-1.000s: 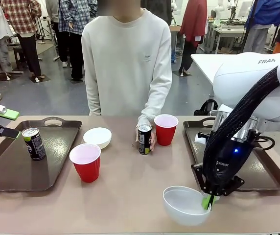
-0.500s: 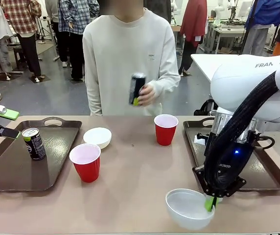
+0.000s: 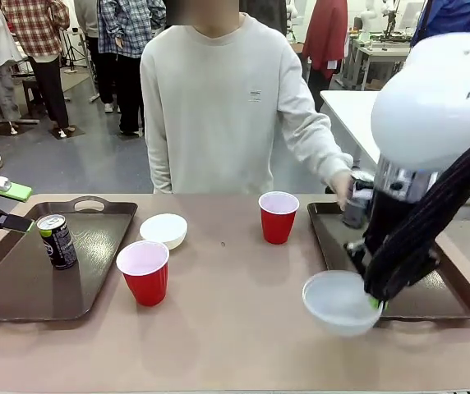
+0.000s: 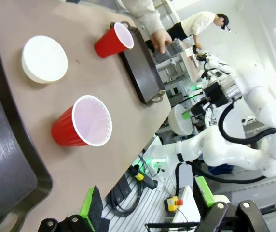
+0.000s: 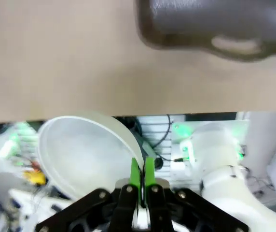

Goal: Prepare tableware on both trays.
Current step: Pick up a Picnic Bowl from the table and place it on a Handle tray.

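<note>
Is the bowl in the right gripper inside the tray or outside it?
Outside. The bowl, pinched at its rim by the right gripper, hangs beside the left rim of the right tray.

Can and bowl both on the move!
We watch the person's hand (image 3: 343, 182) bring the can (image 3: 355, 207) down to the right tray (image 3: 457, 297), while the right gripper (image 3: 375, 303) has swung its bowl (image 3: 336, 302) up-right to that tray's edge.

A can (image 3: 57, 240) stands on the left tray (image 3: 21, 283); right of it sit a bowl (image 3: 163, 230) and, nearer, a cup (image 3: 144, 272). Another cup (image 3: 278, 216) stands beside the right tray (image 3: 330, 238) (a second bowl (image 3: 340, 302) hangs at its near corner).
</note>
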Tool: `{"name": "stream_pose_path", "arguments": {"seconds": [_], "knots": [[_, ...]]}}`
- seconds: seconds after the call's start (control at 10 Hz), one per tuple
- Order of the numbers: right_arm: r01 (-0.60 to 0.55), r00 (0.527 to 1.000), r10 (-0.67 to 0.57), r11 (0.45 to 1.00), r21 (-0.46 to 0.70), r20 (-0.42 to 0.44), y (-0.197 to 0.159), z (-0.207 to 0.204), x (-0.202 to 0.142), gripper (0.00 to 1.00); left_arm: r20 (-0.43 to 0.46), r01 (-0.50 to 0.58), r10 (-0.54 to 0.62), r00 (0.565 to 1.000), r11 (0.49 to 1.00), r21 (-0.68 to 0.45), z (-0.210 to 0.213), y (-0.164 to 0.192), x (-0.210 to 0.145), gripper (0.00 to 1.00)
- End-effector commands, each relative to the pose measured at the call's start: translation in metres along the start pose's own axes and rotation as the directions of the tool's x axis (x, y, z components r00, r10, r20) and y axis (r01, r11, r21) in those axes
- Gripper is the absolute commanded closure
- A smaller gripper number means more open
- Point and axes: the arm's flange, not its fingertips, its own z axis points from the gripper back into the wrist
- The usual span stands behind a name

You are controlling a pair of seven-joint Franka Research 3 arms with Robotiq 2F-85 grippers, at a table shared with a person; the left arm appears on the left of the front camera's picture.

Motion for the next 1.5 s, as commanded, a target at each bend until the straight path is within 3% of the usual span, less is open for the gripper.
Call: {"name": "stream_pose_path", "arguments": {"seconds": [0.0, 0.1, 0.2, 0.3, 0.4, 0.7, 1.0, 1.2, 1.4], "knots": [[0.077, 0.996, -0.077, 0.997, -0.003, -0.032, -0.009, 0.01, 0.014, 0.96, 0.003, 0.009, -0.009, 1.0, 1.0, -0.008, 0.0, 0.0, 0.0, 0.0], [0.048, 0.979, -0.057, 0.998, -0.051, -0.197, 0.002, -0.005, -0.004, 0.96, 0.003, 0.009, -0.009, 1.0, 1.0, -0.008, 0.0, 0.0, 0.0, 0.0], [-0.047, 0.974, 0.015, 0.989, -0.139, -0.228, 0.014, -0.023, -0.041, 0.96, 0.003, 0.009, -0.009, 1.0, 1.0, -0.008, 0.0, 0.0, 0.0, 0.0], [-0.075, 0.983, 0.041, 0.98, -0.183, -0.18, 0.021, -0.029, -0.067, 0.96, 0.003, 0.009, -0.009, 1.0, 1.0, -0.008, 0.0, 0.0, 0.0, 0.0], [-0.038, 0.989, 0.013, 0.985, -0.171, -0.148, 0.018, -0.027, -0.071, 0.96, 0.003, 0.009, -0.009, 1.0, 1.0, -0.008, 0.0, 0.0, 0.0, 0.0], [-0.026, 0.988, 0.003, 0.989, -0.148, -0.154, 0.013, -0.027, -0.059, 0.96, 0.003, 0.009, -0.009, 1.0, 1.0, -0.008, 0.0, 0.0, 0.0, 0.0], [0.064, 0.997, -0.066, 0.997, -0.048, -0.038, -0.01, -0.005, -0.006, 0.96, 0.003, 0.009, -0.009, 1.0, 1.0, -0.008, 0.0, 0.0, 0.0, 0.0], [0.046, 0.999, -0.046, 0.999, -0.022, -0.024, -0.035, 0.013, 0.045, 0.96, 0.003, 0.009, -0.009, 1.0, 1.0, -0.008, 0.0, 0.0, 0.0, 0.0], [0.067, 0.998, -0.065, 0.994, -0.089, 0.019, -0.055, 0.017, 0.085, 0.96, 0.003, 0.009, -0.009, 1.0, 1.0, -0.008, 0.0, 0.0, 0.0, 0.0]]}}
